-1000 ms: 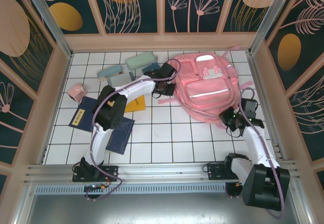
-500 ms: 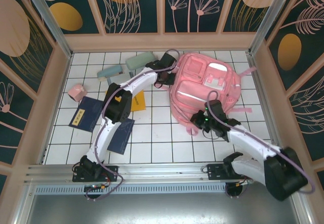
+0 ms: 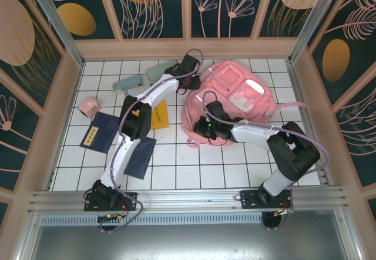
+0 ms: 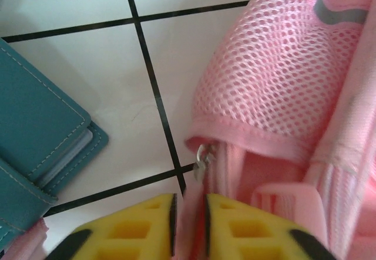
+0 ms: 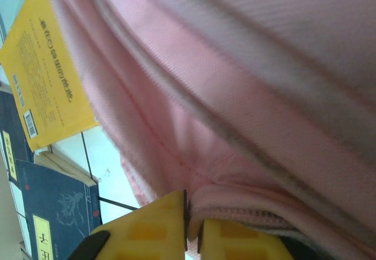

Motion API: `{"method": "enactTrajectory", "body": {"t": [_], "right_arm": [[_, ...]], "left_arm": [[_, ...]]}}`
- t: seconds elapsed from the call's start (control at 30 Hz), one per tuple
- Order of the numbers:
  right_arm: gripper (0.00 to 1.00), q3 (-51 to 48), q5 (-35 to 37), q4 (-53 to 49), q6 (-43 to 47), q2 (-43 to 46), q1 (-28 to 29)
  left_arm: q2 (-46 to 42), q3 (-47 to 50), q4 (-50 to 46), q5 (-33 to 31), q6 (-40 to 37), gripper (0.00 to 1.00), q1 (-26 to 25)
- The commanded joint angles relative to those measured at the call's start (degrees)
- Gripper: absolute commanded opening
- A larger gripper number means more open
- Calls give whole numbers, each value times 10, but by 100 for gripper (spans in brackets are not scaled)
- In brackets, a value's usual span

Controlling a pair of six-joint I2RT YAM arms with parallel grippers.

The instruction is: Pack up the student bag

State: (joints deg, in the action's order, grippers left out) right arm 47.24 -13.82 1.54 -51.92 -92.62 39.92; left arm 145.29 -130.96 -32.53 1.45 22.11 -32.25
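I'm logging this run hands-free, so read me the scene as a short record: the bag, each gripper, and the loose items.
bag: pink student bag, lying on the tiled table
left gripper: slightly open around pink fabric by a zipper pull, bag's far left corner
right gripper: shut on the bag's near left edge
loose items: yellow book, two dark blue books, teal cases, small pink item, all left of the bag

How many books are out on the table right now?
3. A yellow book lies beside the student bag; a dark blue book is far left; a second dark blue book is nearer the arm bases. Others may be hidden under the bag.
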Motion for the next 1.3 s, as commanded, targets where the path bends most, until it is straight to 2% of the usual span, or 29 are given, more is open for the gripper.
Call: {"method": "enactTrajectory", "body": {"t": [0.0, 0.07, 0.13, 0.3, 0.37, 0.43, 0.53, 0.63, 0.77, 0.83, 0.93, 1.1, 1.27], "right_arm": [[22, 48, -33, 47, 74, -9, 14], [32, 56, -20, 26, 90, 0, 14], [36, 64, -3, -1, 111, 12, 14], [46, 81, 42, -77, 180, 47, 9], [48, 81, 67, -98, 206, 60, 3], [48, 76, 78, -108, 234, 68, -8], [48, 78, 89, -117, 271, 65, -24], [52, 88, 100, -121, 297, 56, -32], [71, 95, 107, -102, 301, 54, -31], [75, 95, 100, -87, 294, 52, -29], [76, 102, 92, -76, 285, 43, -21], [75, 119, 71, -61, 277, 24, 2], [65, 132, 52, -44, 274, -2, 39]], "left_arm": [[-25, -12, -6, 37, -8, 35, -22], [-53, 8, -4, 21, -8, 44, -20], [-91, 43, 6, 8, -7, 57, -15], [-191, 150, 42, -21, 8, 78, -1], [-232, 197, 60, -30, 21, 85, 8], [-277, 255, 82, -32, 36, 87, 17], [-346, 346, 109, -56, 57, 98, 22], [-410, 427, 130, -95, 75, 98, 24], [-492, 519, 131, -145, 107, 99, 28], [-524, 558, 121, -175, 121, 99, 31], [-579, 626, 108, -206, 146, 99, 46], [-672, 747, 89, -179, 202, 98, 104], [-762, 870, 82, -144, 244, 98, 147]]}}
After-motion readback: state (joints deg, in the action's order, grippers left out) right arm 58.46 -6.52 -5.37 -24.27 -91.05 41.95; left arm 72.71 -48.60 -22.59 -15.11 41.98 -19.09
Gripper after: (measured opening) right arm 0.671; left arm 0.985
